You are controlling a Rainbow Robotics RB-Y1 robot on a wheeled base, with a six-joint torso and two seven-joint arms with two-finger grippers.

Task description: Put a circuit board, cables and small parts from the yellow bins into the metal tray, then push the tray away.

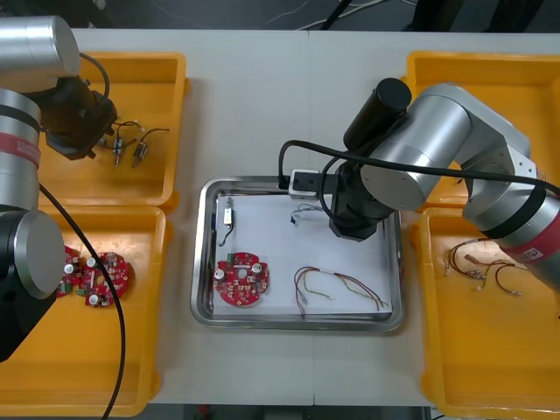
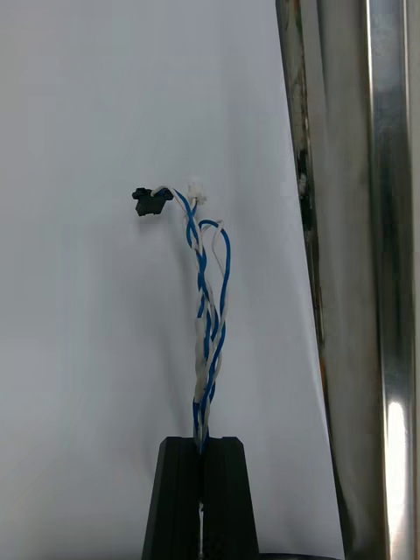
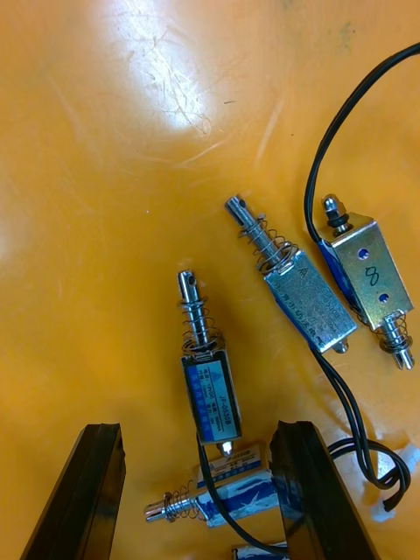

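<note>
Pinches, with right gripper (image 2: pixel 201 442), the twisted blue and white cable (image 2: pixel 208 306) over the white-lined metal tray (image 2: pixel 385 262), likely for release. Holds left gripper (image 3: pixel 197 429) spread above small metal parts (image 3: pixel 302 297) in a yellow bin (image 1: pixel 166 79), ready to grasp.

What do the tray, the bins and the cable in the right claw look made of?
Probably: tray, steel, polished rim with mirror glints, white inside; yellow bins, moulded plastic, glossy and scuffed; twisted blue and white cable, pinched in the right claw, plastic-insulated wire, black connector at its end.
</note>
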